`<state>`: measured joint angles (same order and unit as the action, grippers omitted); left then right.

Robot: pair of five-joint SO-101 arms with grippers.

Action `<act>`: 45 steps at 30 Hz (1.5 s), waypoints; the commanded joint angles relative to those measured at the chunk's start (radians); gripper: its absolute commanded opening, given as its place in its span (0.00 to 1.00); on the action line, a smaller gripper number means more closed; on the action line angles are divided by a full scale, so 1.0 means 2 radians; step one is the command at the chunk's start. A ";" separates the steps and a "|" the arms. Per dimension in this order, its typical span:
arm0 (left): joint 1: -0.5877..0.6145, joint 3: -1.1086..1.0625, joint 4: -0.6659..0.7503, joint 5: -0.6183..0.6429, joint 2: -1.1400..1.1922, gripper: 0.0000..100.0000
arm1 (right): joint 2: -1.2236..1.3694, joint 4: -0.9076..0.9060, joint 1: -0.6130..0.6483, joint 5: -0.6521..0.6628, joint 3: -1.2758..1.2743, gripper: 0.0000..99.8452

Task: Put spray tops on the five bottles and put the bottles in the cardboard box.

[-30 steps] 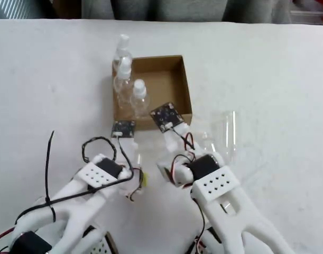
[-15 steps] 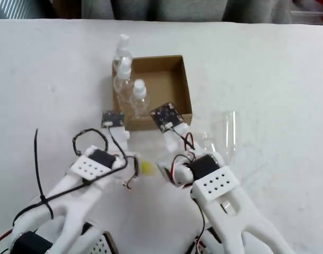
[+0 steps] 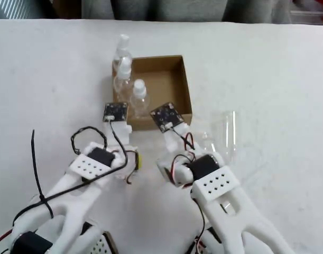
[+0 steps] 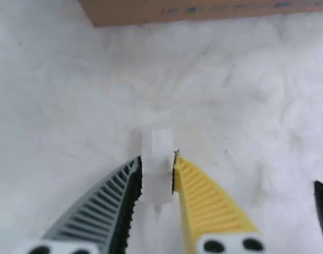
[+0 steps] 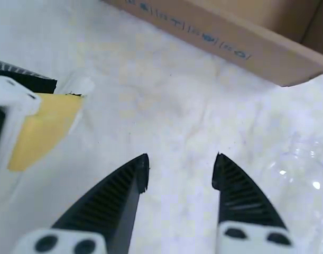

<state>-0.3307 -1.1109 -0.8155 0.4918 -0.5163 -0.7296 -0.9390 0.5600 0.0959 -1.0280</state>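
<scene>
My left gripper (image 4: 157,161) is shut on a small white spray top (image 4: 156,142), pinched between its grey and yellow fingers just above the white table. In the high view it (image 3: 128,147) sits close to the near wall of the cardboard box (image 3: 174,66). Three clear bottles with spray tops stand at the box's left side (image 3: 139,98), (image 3: 122,73), (image 3: 121,48). My right gripper (image 5: 180,168) is open over bare table. A clear bottle without a top (image 5: 304,174) lies beside it, also visible right of the box (image 3: 224,132).
The box's near wall (image 5: 230,39) crosses the right wrist view. The left gripper's yellow finger (image 5: 42,127) with the spray top (image 5: 79,84) lies close beside my right gripper. White table stretches wide to the left and right of the box.
The left arm has swung left and then forward toward the box's near wall, opening and then closing on the spray top. The right arm has not moved.
</scene>
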 commanded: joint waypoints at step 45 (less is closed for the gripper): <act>-0.002 0.071 -0.043 -0.005 0.128 0.03 | -0.008 0.005 -0.059 0.006 0.012 0.17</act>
<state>-0.3414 -1.0019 -0.8830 0.4918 -0.2585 -0.7296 -0.9390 0.5017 0.0959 -1.0280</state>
